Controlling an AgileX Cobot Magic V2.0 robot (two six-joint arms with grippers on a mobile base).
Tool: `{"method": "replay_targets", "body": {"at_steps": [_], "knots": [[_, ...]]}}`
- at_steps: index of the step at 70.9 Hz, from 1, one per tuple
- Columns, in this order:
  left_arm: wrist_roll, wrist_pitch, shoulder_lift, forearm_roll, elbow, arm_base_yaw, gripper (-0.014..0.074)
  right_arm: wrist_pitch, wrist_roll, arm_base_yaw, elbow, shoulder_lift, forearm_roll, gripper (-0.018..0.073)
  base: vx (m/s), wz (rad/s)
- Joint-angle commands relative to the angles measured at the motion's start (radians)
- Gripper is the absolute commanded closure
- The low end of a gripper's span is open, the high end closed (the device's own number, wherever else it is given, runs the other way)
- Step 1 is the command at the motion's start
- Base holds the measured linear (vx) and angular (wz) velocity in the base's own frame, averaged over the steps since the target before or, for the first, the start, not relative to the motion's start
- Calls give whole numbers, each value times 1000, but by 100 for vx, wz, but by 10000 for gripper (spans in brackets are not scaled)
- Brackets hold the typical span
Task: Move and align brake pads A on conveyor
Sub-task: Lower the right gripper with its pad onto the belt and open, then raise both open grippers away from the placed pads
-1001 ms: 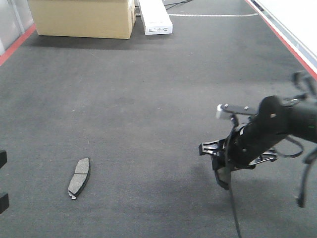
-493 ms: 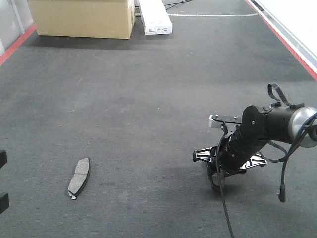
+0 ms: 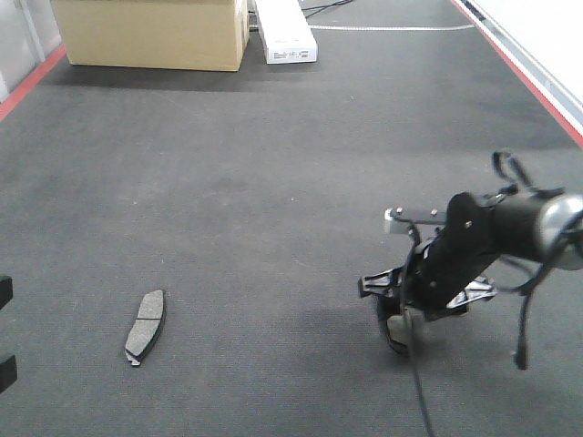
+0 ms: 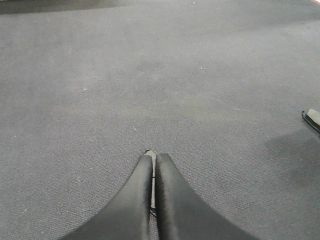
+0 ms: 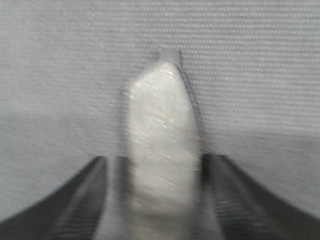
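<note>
The conveyor (image 3: 273, 164) filled the front view as a wide, dark grey, felt-like belt; a red edge strip (image 3: 27, 82) ran along its upper left side and another along the upper right. The right arm (image 3: 496, 232) reached in from the lower right and bent downward, so that the right gripper (image 3: 401, 332) sat low over the belt. In the blurred right wrist view, a held brake pad (image 5: 160, 125) stood on edge as a pale grey slab clamped between the two dark fingers (image 5: 75, 200), its rounded end pointing to the top of the frame; whether it touched the belt could not be told. A loose brake pad (image 3: 146, 325) lay flat at the lower left of the front view, gritty face up with the centre groove showing, its long axis running nearly up the frame, well apart from the right gripper. The left gripper (image 4: 152, 156) hung in front of the loose brake pad at the bottom centre of its wrist view, fingers pressed together with only a hairline slit and nothing between them; a pad tip (image 4: 312, 117) showed at the right edge. At the top left of the front view, a cardboard box (image 3: 150, 32) sat just beside a white box (image 3: 284, 32).
</note>
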Motion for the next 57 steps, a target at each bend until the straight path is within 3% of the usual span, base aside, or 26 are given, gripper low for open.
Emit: {"method": "replay_targets", "body": {"at_steps": [1, 19, 57], "knots": [[-1, -72, -4, -2, -27, -5, 604, 8, 3, -5, -23, -130, -41, 64, 0, 0], [-1, -72, -4, -2, -27, -5, 604, 59, 3, -5, 29, -400, -106, 66, 0, 0], [-1, -72, -4, -2, -27, -5, 604, -73, 1, -5, 519, -1103, -198, 89, 0, 0]]}}
